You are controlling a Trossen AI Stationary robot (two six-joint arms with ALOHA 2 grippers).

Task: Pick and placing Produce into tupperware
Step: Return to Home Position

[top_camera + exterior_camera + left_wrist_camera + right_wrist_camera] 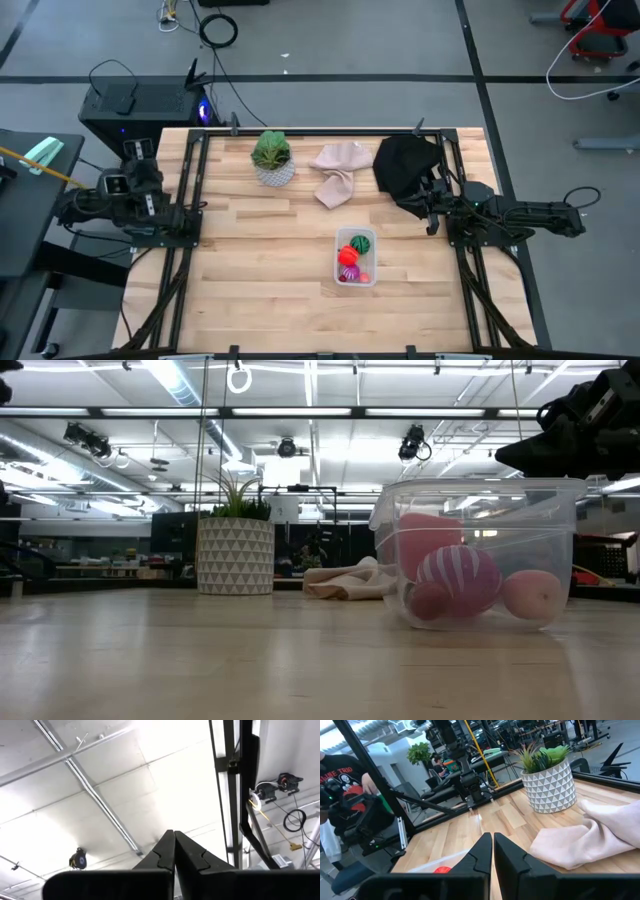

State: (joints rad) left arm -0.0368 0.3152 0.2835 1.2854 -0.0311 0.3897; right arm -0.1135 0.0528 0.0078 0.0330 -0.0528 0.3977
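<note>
You are looking at the clear tupperware (470,500) sitting on the wooden table (260,260), a little right of its middle. It is holding the produce: a red piece (348,255), a green round one (360,242), a purple striped onion (458,580) (up against the wall) and a pinkish ball (532,594). Your left gripper (174,832) is sitting folded at the table's left edge, fingers pressed together, pointing at the ceiling. Your right gripper (492,836) is hanging at the right edge beside the black cloth (405,165), fingers likewise together, empty.
</note>
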